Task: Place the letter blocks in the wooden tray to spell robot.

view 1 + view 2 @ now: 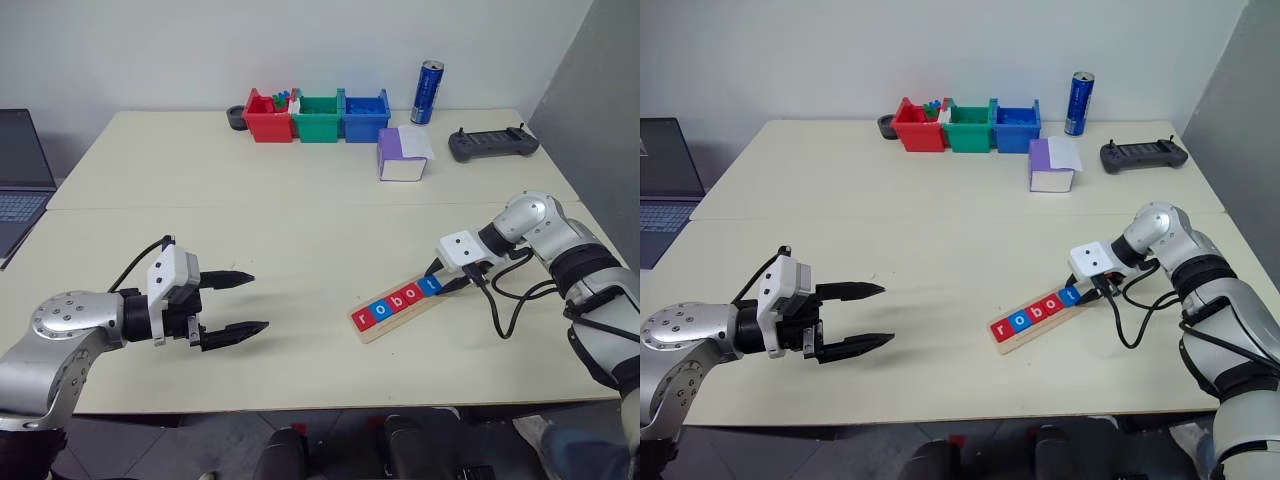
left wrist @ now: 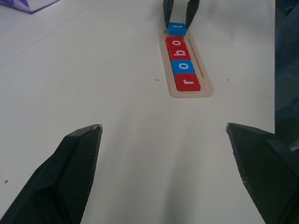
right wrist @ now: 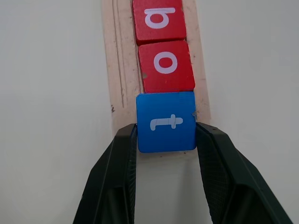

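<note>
Our left gripper (image 1: 236, 302) hovers wide open and empty over the near table (image 1: 300, 240). Farther right, our right gripper (image 3: 166, 140) pinches the blue t block (image 3: 166, 122) at the tray's (image 1: 395, 310) end, beside r, o, b, o.

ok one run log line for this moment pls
right gripper: shut on blue t block, at end of wooden tray | r, o, b, o blocks: in tray | left gripper: open, empty
</note>
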Controlling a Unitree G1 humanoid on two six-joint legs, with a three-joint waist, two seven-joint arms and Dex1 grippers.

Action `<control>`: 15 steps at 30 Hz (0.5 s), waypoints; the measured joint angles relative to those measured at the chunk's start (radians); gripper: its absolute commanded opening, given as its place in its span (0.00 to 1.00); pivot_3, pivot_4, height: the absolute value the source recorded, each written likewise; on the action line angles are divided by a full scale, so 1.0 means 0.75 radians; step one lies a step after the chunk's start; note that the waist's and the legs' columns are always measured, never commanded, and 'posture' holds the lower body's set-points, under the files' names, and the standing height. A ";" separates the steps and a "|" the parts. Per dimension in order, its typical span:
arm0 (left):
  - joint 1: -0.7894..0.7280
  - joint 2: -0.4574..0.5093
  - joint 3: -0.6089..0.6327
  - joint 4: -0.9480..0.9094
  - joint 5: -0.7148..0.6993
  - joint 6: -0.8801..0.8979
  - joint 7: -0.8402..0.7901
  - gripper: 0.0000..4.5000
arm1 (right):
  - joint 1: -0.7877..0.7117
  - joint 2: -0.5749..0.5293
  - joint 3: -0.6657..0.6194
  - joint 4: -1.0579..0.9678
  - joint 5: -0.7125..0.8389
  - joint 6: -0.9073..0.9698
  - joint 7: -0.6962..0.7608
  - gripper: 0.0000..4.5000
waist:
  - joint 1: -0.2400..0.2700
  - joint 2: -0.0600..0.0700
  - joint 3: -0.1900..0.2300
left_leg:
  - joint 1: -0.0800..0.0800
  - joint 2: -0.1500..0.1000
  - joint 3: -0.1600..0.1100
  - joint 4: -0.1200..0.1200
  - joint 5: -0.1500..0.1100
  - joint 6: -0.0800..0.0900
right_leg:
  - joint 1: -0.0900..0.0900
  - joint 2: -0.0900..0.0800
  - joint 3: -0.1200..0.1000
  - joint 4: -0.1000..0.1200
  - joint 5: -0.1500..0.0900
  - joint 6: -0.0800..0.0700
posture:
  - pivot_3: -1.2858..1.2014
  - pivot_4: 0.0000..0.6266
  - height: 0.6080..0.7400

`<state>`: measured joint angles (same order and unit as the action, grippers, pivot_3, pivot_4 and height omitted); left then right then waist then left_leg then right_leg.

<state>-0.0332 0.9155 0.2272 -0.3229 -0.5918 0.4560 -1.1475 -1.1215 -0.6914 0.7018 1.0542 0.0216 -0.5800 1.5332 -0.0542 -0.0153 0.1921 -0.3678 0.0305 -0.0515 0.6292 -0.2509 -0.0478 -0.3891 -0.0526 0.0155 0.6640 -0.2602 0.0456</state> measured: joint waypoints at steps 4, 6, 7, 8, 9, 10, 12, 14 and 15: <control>0.012 0.000 0.004 -0.015 -0.005 0.003 0.004 1.00 | -0.015 0.014 0.000 0.026 -0.013 -0.007 0.000 0.32 | -0.001 0.000 0.000 | 0.000 0.000 0.000 0.000 0.000 0.000 | 0.000 0.000 0.000 0.000 0.000 0.000 | 0.52 0.24 1.00; 0.019 0.000 0.005 -0.024 -0.007 0.004 0.006 1.00 | -0.020 0.026 0.000 0.030 -0.016 -0.010 0.000 0.32 | -0.001 0.000 0.000 | 0.000 0.000 0.000 0.000 0.000 0.000 | 0.000 0.000 0.000 0.000 0.000 0.000 | 0.52 0.24 1.00; 0.022 0.000 0.005 -0.029 -0.009 0.006 0.007 1.00 | -0.022 0.033 0.000 0.031 -0.018 -0.013 0.000 0.32 | -0.001 0.000 0.000 | 0.000 0.000 0.000 0.000 0.000 0.000 | 0.000 0.000 0.000 0.000 0.000 0.000 | 0.52 0.24 1.00; 0.027 0.000 0.007 -0.031 -0.013 0.008 0.008 1.00 | -0.023 0.037 0.000 0.031 -0.022 -0.017 0.000 0.32 | -0.001 0.000 0.000 | 0.000 0.000 0.000 0.000 0.000 0.000 | 0.000 0.000 0.000 0.000 0.000 0.000 | 0.52 0.24 1.00; 0.030 0.000 0.008 -0.032 -0.017 0.012 0.009 1.00 | -0.023 0.041 0.000 0.033 -0.025 -0.020 0.000 0.32 | -0.001 0.000 0.000 | 0.000 0.000 0.000 0.000 0.000 0.000 | 0.000 0.000 0.000 0.000 0.000 0.000 | 0.52 0.24 1.00; 0.031 0.000 0.010 -0.032 -0.019 0.016 0.010 1.00 | -0.024 0.043 -0.001 0.037 -0.026 -0.023 0.000 0.32 | 0.000 0.000 0.000 | 0.000 0.000 0.000 0.000 0.000 0.000 | 0.000 0.000 0.000 0.000 0.000 0.000 | 0.52 0.24 1.00; 0.034 0.000 0.016 -0.033 -0.023 0.021 0.017 1.00 | -0.031 0.049 -0.003 0.051 -0.037 -0.027 0.000 0.32 | 0.000 0.000 0.000 | 0.000 0.000 0.000 0.000 0.000 0.000 | 0.000 0.000 0.000 0.000 0.000 0.000 | 0.52 0.24 1.00; 0.037 0.000 0.022 -0.034 -0.027 0.023 0.026 1.00 | -0.040 0.053 -0.003 0.055 -0.053 -0.029 0.000 0.32 | -0.001 0.000 0.000 | 0.000 0.000 0.000 0.000 0.000 0.000 | 0.000 0.000 0.000 0.000 0.000 0.000 | 0.52 0.24 1.00; 0.038 0.000 0.023 -0.035 -0.029 0.023 0.028 1.00 | -0.041 0.054 -0.003 0.055 -0.053 -0.029 0.000 0.32 | -0.001 0.000 0.000 | 0.000 0.000 0.000 0.000 0.000 0.000 | 0.000 0.000 0.000 0.000 0.000 0.000 | 0.52 0.24 1.00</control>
<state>-0.0051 0.9155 0.2443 -0.3494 -0.6132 0.4732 -1.1265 -1.1520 -0.6506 0.6993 1.0953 -0.0184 -0.6018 1.5334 -0.0548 -0.0153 0.1921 -0.3677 0.0305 -0.0518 0.6290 -0.2509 -0.0478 -0.3891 -0.0526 0.0152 0.6642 -0.2602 0.0456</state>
